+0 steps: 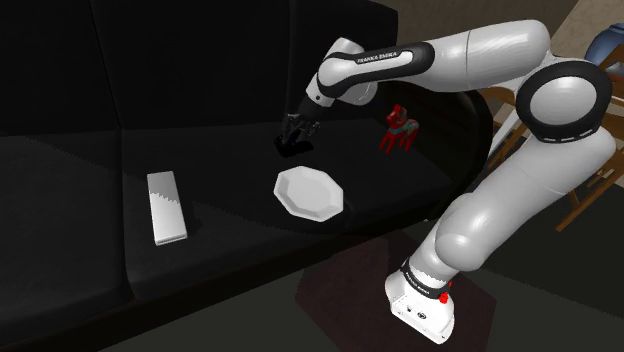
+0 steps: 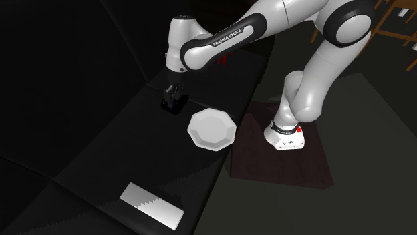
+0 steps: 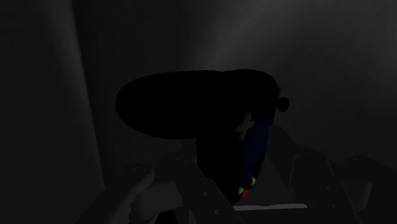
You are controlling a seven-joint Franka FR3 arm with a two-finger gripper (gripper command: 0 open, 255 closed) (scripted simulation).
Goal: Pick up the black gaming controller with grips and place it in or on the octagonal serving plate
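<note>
1. End effector (image 1: 297,134) is down low over the sofa (image 1: 80,180) seat. Open or clamped? Can't tell, too dark in there.
2. Black controller (image 3: 191,105) is right at the end effector, directly under it on the seat cushion. Wrist view has it as a dark silhouette w/ small red, green, blue & yellow buttons on the part nearest the cam.
3. Octagonal plate (image 1: 310,192), white, lies flat on the same cushion just beside the end effector, on the arm-base side, nothing on it. Controller & plate are apart.
4. Small red object (image 1: 398,128) stands near the end effector, off to the shoulder view's right; can't tell what it is.
5. Pale flat rectangular piece w/ a jagged pattern (image 1: 166,207) lies well apart from the end effector, on the same cushion as the plate, to the shoulder view's left.
</note>
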